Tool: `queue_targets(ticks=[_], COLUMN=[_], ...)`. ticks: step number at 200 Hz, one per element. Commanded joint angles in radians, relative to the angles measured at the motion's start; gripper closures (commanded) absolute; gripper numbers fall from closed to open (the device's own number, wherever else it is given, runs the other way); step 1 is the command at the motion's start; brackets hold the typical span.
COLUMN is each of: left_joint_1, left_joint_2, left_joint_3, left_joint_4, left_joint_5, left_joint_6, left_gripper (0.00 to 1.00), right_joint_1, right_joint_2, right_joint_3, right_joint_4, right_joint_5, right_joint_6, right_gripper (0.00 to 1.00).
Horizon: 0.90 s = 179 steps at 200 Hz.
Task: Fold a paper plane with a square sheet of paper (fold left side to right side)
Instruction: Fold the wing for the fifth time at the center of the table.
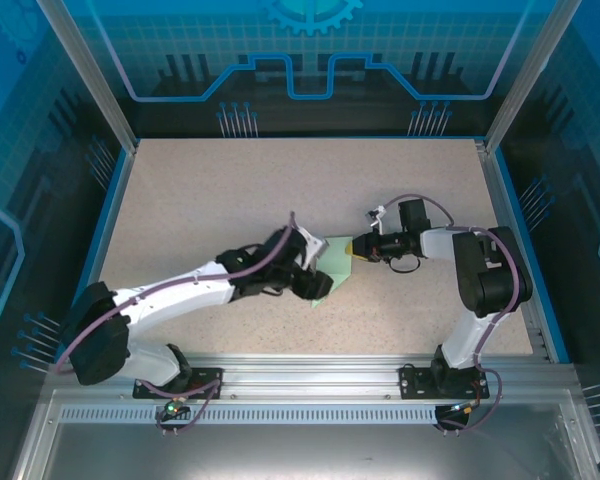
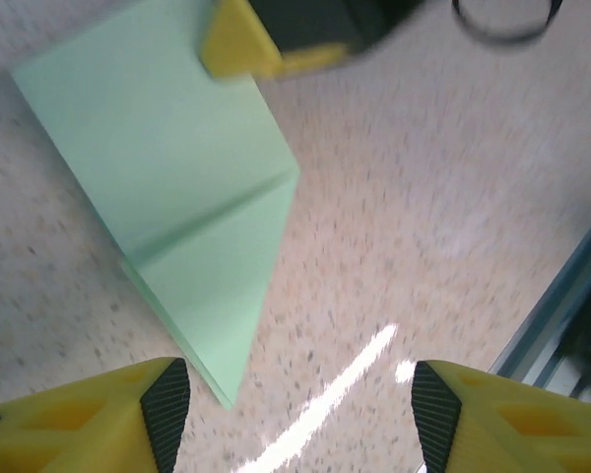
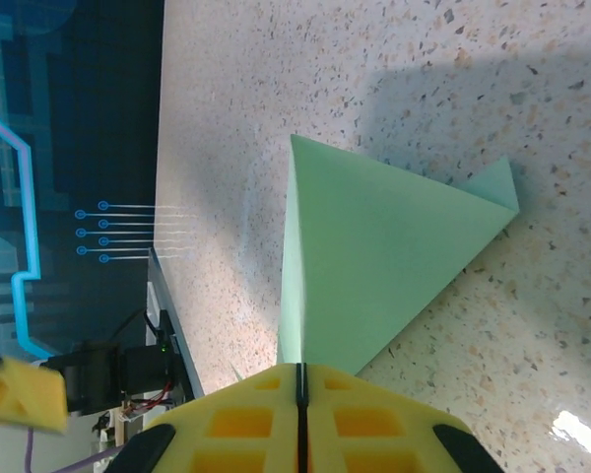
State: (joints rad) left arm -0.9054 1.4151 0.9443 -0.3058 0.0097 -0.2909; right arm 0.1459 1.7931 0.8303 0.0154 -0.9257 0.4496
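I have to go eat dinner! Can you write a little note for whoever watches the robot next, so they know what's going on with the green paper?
Left gripper: open, holding nothing, with the paper's pointed corner close to one finger.
Right gripper: shut, pinching the paper's edge.
Sheet of paper: lies mid-table, between the two grippers.
Done: the sheet is already folded into layers, with a clear crease and a roughly triangular outline.
Left: it is not a slim dart yet, so more folds are probably needed.
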Motion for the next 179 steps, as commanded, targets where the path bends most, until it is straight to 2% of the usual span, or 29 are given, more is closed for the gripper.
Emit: queue_targets(ticks=[1, 26, 53, 121, 179], left_joint_1=[-0.087, -0.156, -0.179, -0.186, -0.193], left_joint_2=[0.087, 0.242, 0.375, 0.516, 0.574], left_joint_3=[0.082, 0.222, 0.324, 0.415, 0.435], left_joint_4=[-0.14, -0.244, -0.332, -0.401, -0.415], left_joint_5=[-0.221, -0.314, -0.416, -0.473, -0.499], left_joint_6=[-0.03, -0.018, 0.005, -0.007, -0.019], left_gripper=[0.34, 0.33, 0.33, 0.31, 0.32], right_joint_1=[0.023, 0.039, 0.048, 0.049, 0.052], right_joint_2=[0.014, 0.035, 0.052, 0.06, 0.061], right_joint_3=[-0.003, 0.006, 0.013, 0.021, 0.026], right_joint_4=[-0.009, 0.001, -0.002, -0.009, -0.019], right_joint_5=[0.019, 0.025, 0.023, 0.026, 0.03], right_joint_6=[0.022, 0.034, 0.036, 0.04, 0.041], right_gripper=[0.92, 0.91, 0.91, 0.91, 0.91])
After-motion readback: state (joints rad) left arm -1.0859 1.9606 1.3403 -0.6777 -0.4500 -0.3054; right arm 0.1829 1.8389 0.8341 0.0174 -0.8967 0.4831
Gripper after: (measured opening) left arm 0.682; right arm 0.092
